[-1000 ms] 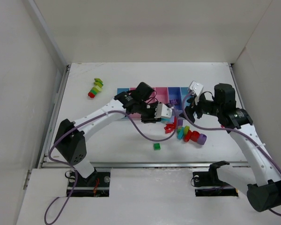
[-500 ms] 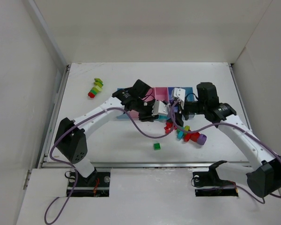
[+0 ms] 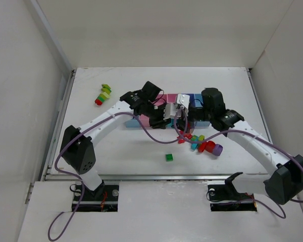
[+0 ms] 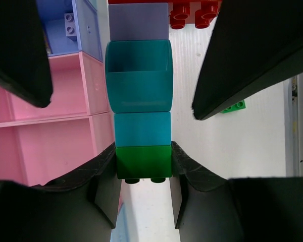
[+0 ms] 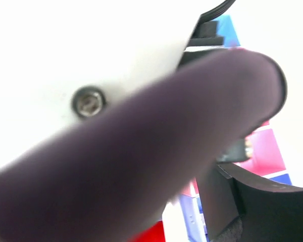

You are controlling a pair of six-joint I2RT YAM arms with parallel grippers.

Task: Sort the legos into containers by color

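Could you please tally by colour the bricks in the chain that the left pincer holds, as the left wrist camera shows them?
Green: 1, the green brick clamped in the left pincer
Teal: 2, a squared teal brick and a rounded teal brick
Pale purple: 1, the pale purple brick
Total: 4; the red bricks beyond are cut off, not counted

Robotics laboratory test cell. A white surface (image 3: pixel 227 85) is enclosed by plain white panels (image 3: pixel 156 30) at 9, 12 and 3 o'clock. The left arm (image 3: pixel 103 123) and right arm (image 3: pixel 252 143), both cabled, are bolted down at 6 o'clock.
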